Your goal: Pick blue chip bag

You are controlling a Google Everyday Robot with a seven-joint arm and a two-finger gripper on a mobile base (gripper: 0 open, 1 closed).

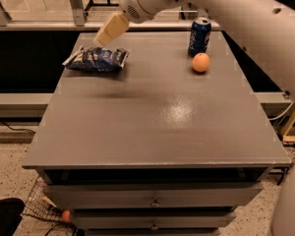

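The blue chip bag (97, 59) lies flat and crumpled on the far left part of the grey table (152, 117), dark blue with white markings. My gripper (109, 31), a pale cream finger on the white arm, hangs above the bag's upper right part, a little above it and not touching it. The arm reaches in from the upper right.
An upright blue soda can (199, 37) stands at the far right of the table, with an orange (200, 62) just in front of it. Drawers (152, 200) sit below the tabletop. A wire basket (42, 208) is on the floor at lower left.
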